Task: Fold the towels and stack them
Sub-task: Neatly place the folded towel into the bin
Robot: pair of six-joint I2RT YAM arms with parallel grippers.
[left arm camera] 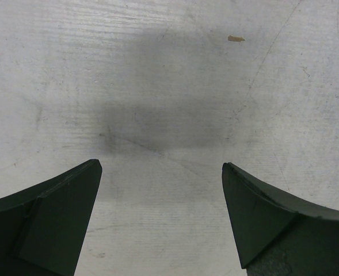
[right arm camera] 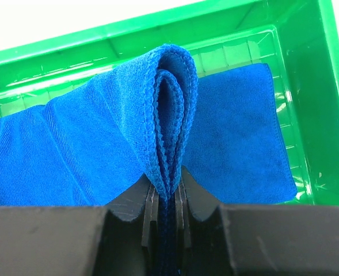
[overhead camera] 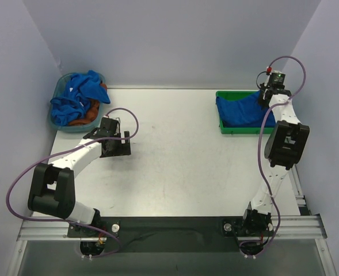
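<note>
Well, the right gripper point(right arm camera: 168, 192) pinches the folded blue towel point(right arm camera: 100, 144) over the far-right green tray point(right arm camera: 307, 69). Released carelessly, its layers could spring open. The left gripper point(left arm camera: 162, 165) hangs with fingers spread above the table point(left arm camera: 169, 69).

This looks like a robot lab, a closed test cell. Plain pale walls point(overhead camera: 169, 40) stand on three sides of a white table point(overhead camera: 186, 161). The left arm point(overhead camera: 80, 154) and right arm point(overhead camera: 281, 144) are bolted to a metal rail point(overhead camera: 48, 230) at its near edge, with loose purple cables point(overhead camera: 8, 198). A basket point(overhead camera: 58, 89) of towels point(overhead camera: 77, 98) and a green tray point(overhead camera: 238, 131) stand at the far corners.
</note>
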